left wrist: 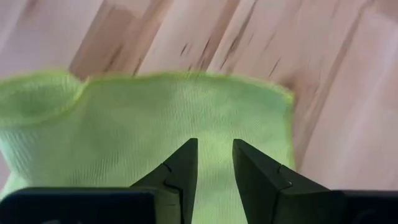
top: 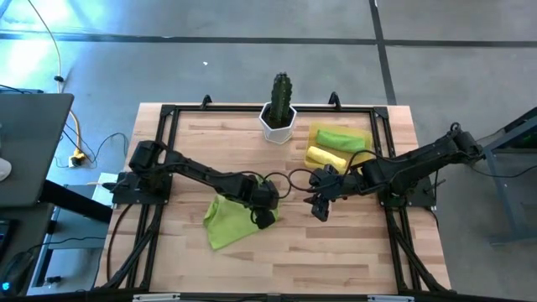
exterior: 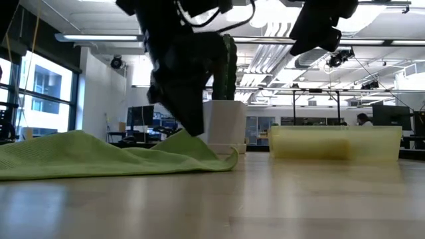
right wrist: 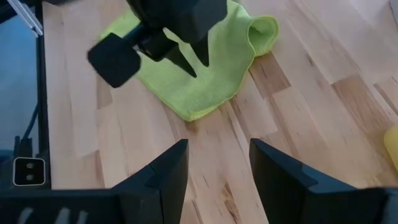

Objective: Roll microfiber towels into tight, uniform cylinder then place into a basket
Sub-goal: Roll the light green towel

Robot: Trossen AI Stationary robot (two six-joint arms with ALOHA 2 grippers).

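Observation:
A lime-green towel (top: pixel 226 222) lies loosely spread on the wooden table, left of the middle, with one corner curled up (right wrist: pixel 264 28). My left gripper (left wrist: pixel 214 144) points steeply down over the towel's right part (top: pixel 264 214), its fingers a little apart with only flat cloth showing between them. My right gripper (right wrist: pixel 217 158) hangs open above bare wood, right of the towel (top: pixel 320 205). The basket (top: pixel 362 134) stands at the back right and holds a rolled green towel (top: pixel 342 139) and a rolled yellow towel (top: pixel 323 157). My left gripper comes at the towel (right wrist: pixel 217 87) from above, fingers slanting down near its right edge. Whether the fingertips (exterior: pixel 197 129) touch the cloth I cannot tell. No cloth is caught between them.
A cactus in a white pot (top: pixel 278 117) stands at the back middle, just left of the basket. A black frame (top: pixel 172 113) runs around the table. Bare wood (top: pixel 336 252) lies along the near side and between the towel and the basket.

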